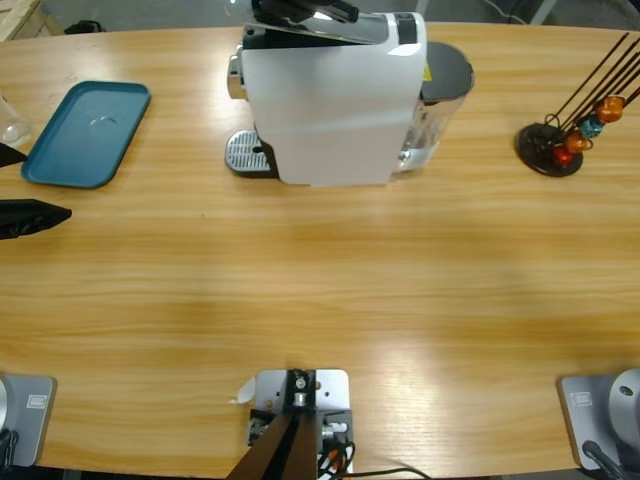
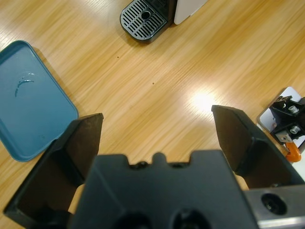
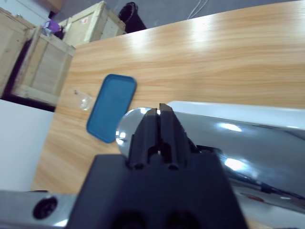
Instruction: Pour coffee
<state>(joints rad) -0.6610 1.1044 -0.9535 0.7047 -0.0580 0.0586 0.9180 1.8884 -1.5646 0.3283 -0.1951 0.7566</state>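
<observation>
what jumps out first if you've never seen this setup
The white coffee machine at the table's far edge, middle, with its round drip grate beside the base. Left of it lies a blue tray; a black capsule stand with orange and blue capsules sits at far right. The left end effector hangs open over bare wood.

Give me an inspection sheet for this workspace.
Surface: wooden table, glossy, with glare patches.
Job's things: coffee machine; glass tumbler beside blue tray, no coffee visible in it.
Clutter: capsule stand holding orange and blue capsules.
Grippers: left gripper open above the table; right gripper shut, over the machine's silver top.
Cables: one on the floor.
Surroundings: wooden crates.
</observation>
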